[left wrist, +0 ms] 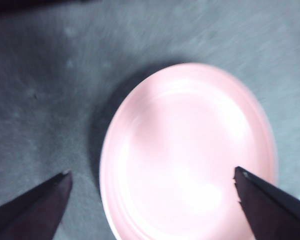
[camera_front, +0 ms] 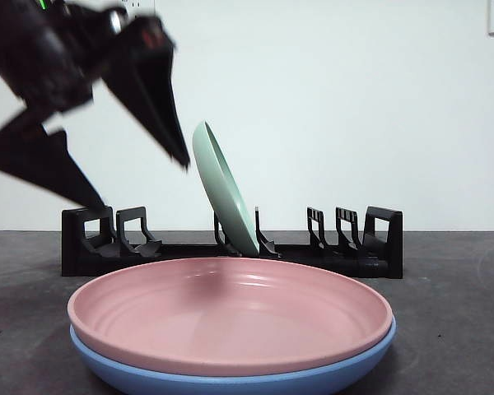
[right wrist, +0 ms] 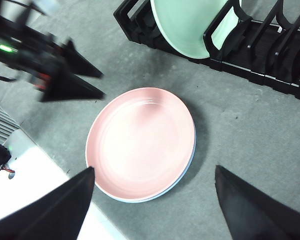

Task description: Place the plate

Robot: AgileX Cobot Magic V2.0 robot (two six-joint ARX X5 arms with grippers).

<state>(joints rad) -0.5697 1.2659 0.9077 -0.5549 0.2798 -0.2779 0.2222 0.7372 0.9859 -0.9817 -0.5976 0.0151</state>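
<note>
A pink plate (camera_front: 230,313) lies on a blue plate (camera_front: 230,380) at the front of the table. A pale green plate (camera_front: 224,188) stands tilted in a slot of the black dish rack (camera_front: 230,247). My left gripper (camera_front: 144,181) is open and empty, in the air to the left of the green plate and above the pink plate (left wrist: 190,155). My right gripper (right wrist: 152,175) is open and empty, high above the pink plate (right wrist: 142,142), with the green plate (right wrist: 190,22) and rack (right wrist: 260,60) beyond it. The left gripper (right wrist: 97,82) shows in the right wrist view.
The rack has free slots on both sides of the green plate. The table is grey (camera_front: 453,329). A white wall stands behind the rack. A pale edge (right wrist: 35,185) of the table shows in the right wrist view.
</note>
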